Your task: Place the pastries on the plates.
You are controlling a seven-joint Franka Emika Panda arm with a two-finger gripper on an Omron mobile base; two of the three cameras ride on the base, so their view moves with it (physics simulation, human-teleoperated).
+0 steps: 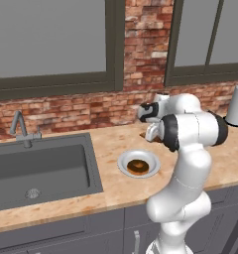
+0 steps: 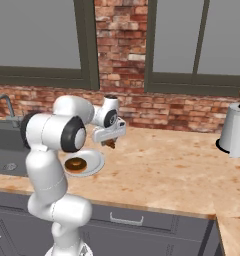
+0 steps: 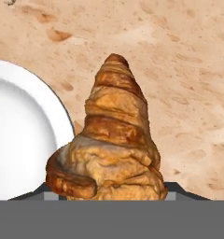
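**Croissant in hand, plate waiting**

We have the doughnut point(image 1: 137, 166) already sitting on one plate point(image 1: 122, 163), so the croissant point(image 3: 109, 140) is the step in hand. Our gripper point(image 2: 110, 143) hangs above the counter point(image 2: 182, 170) with its jaws clenched on the croissant, which sits between them and points up toward twelve o'clock in the hand view. The doughnut's white plate point(image 3: 20, 140) lies at nine o'clock of it there, just beside the pastry. Next, we judge, the hand must shift over that plate's free side, lower, and only then release, so the croissant doesn't catch the rim.
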